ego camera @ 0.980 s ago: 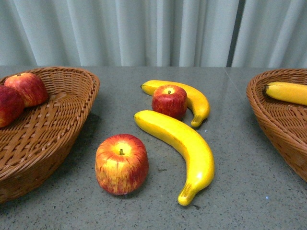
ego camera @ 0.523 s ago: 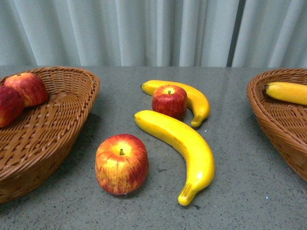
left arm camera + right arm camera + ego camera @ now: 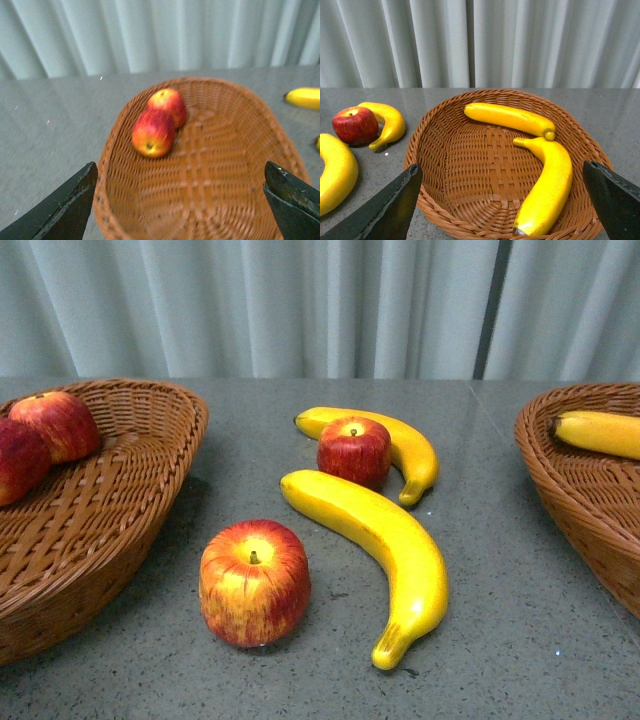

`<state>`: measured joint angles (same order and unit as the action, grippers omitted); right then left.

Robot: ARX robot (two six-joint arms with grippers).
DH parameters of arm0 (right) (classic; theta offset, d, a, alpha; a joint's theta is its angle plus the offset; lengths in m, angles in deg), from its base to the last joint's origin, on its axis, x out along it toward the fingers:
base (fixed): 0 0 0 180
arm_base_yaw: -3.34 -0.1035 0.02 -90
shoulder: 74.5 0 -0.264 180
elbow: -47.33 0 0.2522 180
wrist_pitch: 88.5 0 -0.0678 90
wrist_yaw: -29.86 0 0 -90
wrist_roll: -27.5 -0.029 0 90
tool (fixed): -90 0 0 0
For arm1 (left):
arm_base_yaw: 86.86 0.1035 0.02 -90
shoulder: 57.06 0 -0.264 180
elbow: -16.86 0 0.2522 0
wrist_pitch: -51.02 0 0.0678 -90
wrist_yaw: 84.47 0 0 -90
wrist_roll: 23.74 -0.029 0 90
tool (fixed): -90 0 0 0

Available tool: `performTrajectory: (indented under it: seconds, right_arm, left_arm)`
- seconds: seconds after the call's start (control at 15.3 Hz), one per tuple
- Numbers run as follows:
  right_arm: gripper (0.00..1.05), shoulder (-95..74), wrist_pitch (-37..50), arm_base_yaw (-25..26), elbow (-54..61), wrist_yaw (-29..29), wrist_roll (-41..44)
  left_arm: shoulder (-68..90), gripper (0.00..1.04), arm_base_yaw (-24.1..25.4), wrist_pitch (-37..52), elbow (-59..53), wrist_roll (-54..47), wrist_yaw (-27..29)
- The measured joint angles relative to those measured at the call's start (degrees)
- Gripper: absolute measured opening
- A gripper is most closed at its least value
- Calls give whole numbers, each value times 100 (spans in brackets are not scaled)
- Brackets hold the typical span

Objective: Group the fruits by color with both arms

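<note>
Ahead of the wide-open left gripper, woven wicker basket holding two glossy apples; ahead of the wide-open right gripper, matching basket with two curved bananas.

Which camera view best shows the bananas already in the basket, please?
The right wrist view: the straighter banana and the curved banana lie whole in their basket. The front view shows part of one at the frame edge; the left wrist view shows the apple basket instead.
</note>
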<state>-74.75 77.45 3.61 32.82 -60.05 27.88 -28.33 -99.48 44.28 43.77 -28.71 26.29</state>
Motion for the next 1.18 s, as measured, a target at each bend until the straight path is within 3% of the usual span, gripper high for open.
performTrajectory:
  seconds: [0.13, 0.26, 0.46, 1.18]
  right_arm:
    - [98, 0, 7, 0, 0, 0, 0]
    - [98, 0, 4, 0, 0, 0, 2]
    - [98, 0, 4, 0, 0, 0, 0]
    - [98, 0, 4, 0, 0, 0, 0]
  left_arm:
    - [1692, 98, -476, 1091, 822, -319, -514]
    - [3268, 98, -986, 1156, 1620, -487, -1176]
    - [4760, 98, -1545, 1174, 2264, -944, -1740]
    - [6092, 97, -1405, 1237, 2352, -898, -2881]
